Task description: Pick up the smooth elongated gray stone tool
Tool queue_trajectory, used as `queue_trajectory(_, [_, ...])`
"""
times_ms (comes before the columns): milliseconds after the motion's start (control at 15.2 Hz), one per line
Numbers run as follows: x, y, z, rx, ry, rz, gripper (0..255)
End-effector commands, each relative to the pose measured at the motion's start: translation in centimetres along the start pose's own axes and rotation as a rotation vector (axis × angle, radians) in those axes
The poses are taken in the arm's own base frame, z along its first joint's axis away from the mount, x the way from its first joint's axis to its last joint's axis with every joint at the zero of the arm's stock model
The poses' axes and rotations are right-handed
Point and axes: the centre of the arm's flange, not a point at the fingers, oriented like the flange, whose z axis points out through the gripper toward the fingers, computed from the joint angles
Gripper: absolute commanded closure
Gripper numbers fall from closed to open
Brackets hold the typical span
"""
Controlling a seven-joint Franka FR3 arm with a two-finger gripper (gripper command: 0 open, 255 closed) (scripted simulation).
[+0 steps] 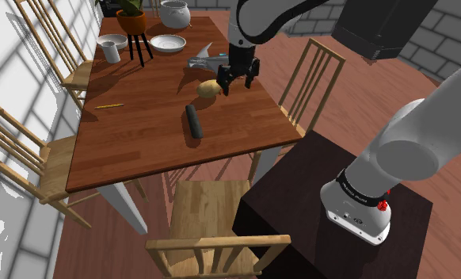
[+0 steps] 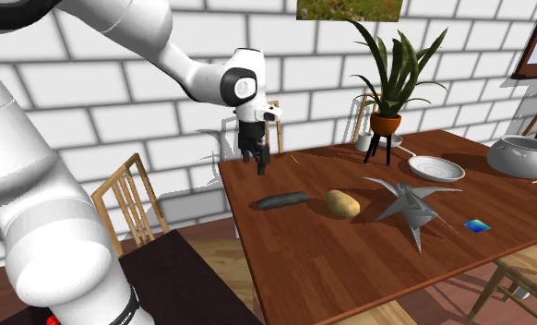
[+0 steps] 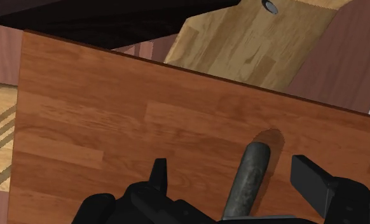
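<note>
Jaws apart; gray stone tool [image 3: 247, 181] below, untouched, on table [image 3: 114, 127].

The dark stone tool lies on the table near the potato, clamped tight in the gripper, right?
Not quite. The stone tool does lie on the table near the potato, but it is not clamped. The wrist view shows the gripper open, above the tool without touching it.

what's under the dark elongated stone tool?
The stone tool lies flat on the bare brown table, with a shadow beside it. The patch directly beneath is covered by the tool itself.
</note>
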Motion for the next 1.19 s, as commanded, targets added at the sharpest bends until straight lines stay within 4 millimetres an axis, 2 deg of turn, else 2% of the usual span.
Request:
queue_trajectory(0, [1.8, -0.9, 2.1, -0.001, -0.002, 0.023, 0])
queue_trajectory(1122, [16.0, -7.7, 18.4, -0.019, -0.024, 0.208, 0])
